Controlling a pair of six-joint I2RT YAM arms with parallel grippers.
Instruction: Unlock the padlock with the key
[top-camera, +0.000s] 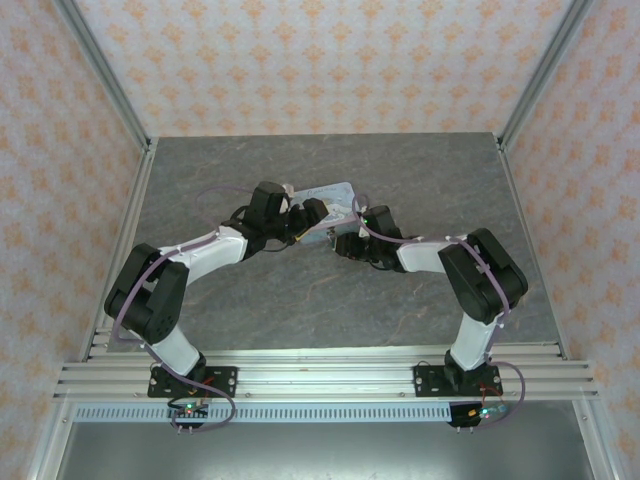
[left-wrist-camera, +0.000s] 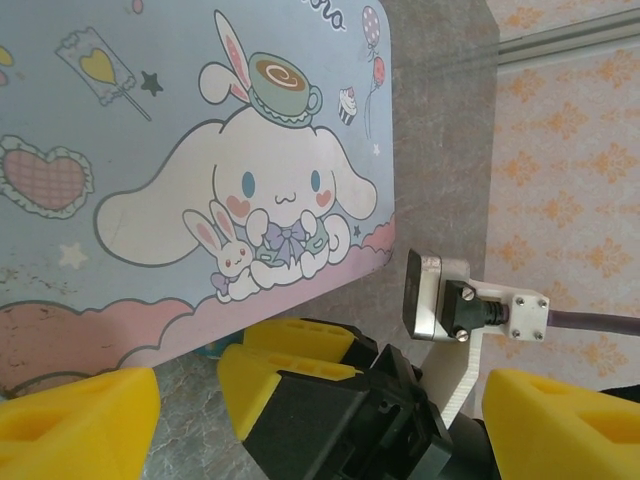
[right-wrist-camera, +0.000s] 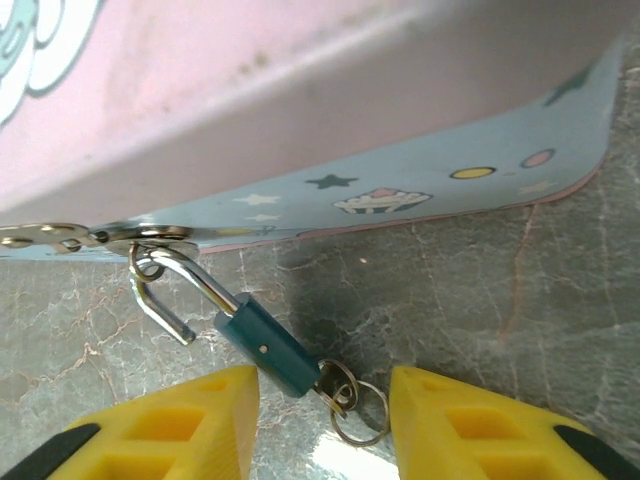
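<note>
The padlock (right-wrist-camera: 265, 345) hung from the metal hasp (right-wrist-camera: 150, 238) on the front edge of a pale blue-and-pink cartoon tin (right-wrist-camera: 300, 110), its teal body slanting down over the grey marbled surface (top-camera: 250, 300). One leg of the shackle (right-wrist-camera: 175, 290) ran into the body; the other ended free beside it, so the lock looked open. The key (right-wrist-camera: 327, 380) sat at the lower end of the padlock, mostly hidden, with two small wire rings (right-wrist-camera: 357, 408) hanging from it just above the surface.

The right hand (right-wrist-camera: 322, 405) was open, its yellow fingers (right-wrist-camera: 150, 430) standing on either side of the padlock's lower end and the rings. It gripped nothing. The left finger was just beside the body, though I could not tell whether it touched.

The left hand (left-wrist-camera: 320, 430) was spread wide open over the tin's printed lid and held nothing. Between its yellow fingertips (left-wrist-camera: 80, 420) showed the right hand's fingers and the right arm's wrist camera (left-wrist-camera: 440, 300), just off the tin's edge.

From above, the tin lay midway between the left and right edges of the surface, somewhat nearer the far edge than the near one. Both arms reached in to meet at its near side.
</note>
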